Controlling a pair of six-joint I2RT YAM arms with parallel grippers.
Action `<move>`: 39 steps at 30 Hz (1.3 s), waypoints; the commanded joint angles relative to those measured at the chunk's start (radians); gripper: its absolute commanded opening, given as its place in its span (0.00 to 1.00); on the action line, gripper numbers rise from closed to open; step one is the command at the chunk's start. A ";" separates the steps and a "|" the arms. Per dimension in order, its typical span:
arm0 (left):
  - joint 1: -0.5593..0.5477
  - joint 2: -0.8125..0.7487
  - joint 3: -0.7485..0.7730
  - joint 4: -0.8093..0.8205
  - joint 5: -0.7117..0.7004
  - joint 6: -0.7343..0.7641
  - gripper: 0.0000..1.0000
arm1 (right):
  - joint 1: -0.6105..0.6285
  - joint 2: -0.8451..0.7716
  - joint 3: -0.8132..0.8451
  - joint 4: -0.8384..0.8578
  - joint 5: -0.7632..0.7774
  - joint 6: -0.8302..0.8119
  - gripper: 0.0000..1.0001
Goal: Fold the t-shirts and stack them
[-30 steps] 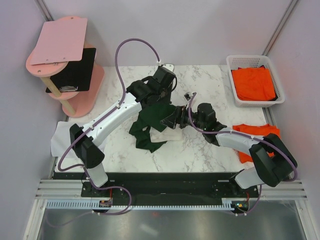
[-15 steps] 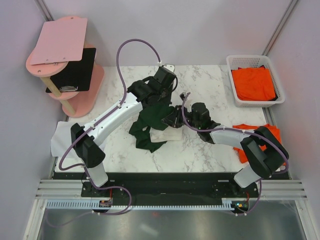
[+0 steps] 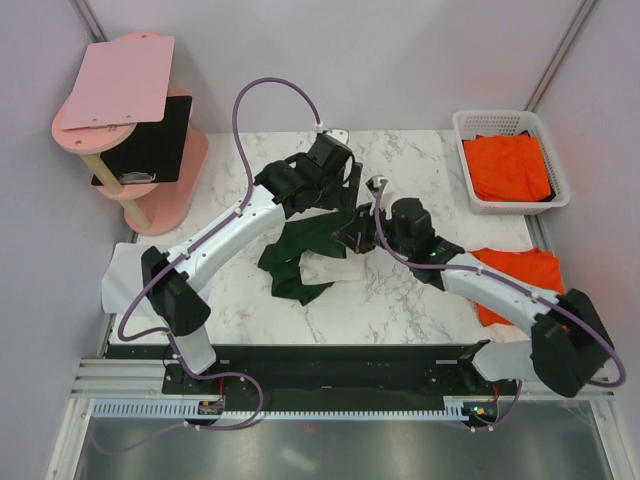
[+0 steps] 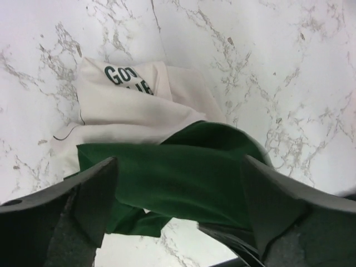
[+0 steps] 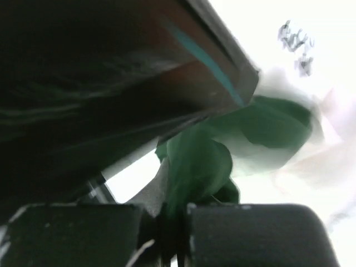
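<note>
The cream-white t-shirt with dark green sleeves (image 3: 300,255) lies crumpled mid-table. In the left wrist view its cream body with green lettering (image 4: 128,105) and a green sleeve (image 4: 183,178) show. My left gripper (image 3: 335,185) hovers over the shirt's far end; its fingers (image 4: 89,200) stand wide apart, the green sleeve below them (image 4: 178,194). My right gripper (image 3: 355,232) is at the shirt's right edge, shut on a fold of green cloth (image 5: 192,167), pinched between the jaws (image 5: 175,228). Orange t-shirts lie in the basket (image 3: 508,168) and on the table at right (image 3: 515,270).
A white plastic basket (image 3: 462,160) stands at the back right corner. A pink two-tier stand with a pink clipboard (image 3: 125,85) stands on the table's back left corner. A folded white t-shirt (image 3: 122,275) hangs over the left edge. The left arm arches across the shirt.
My left gripper has opened and let go of the green cloth. My right gripper has closed on the green sleeve, and its arm has swung outward to the right.
</note>
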 commanded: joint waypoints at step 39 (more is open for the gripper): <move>0.030 0.132 -0.400 0.296 0.160 -0.034 1.00 | -0.076 -0.561 0.735 -1.150 1.047 -0.300 0.00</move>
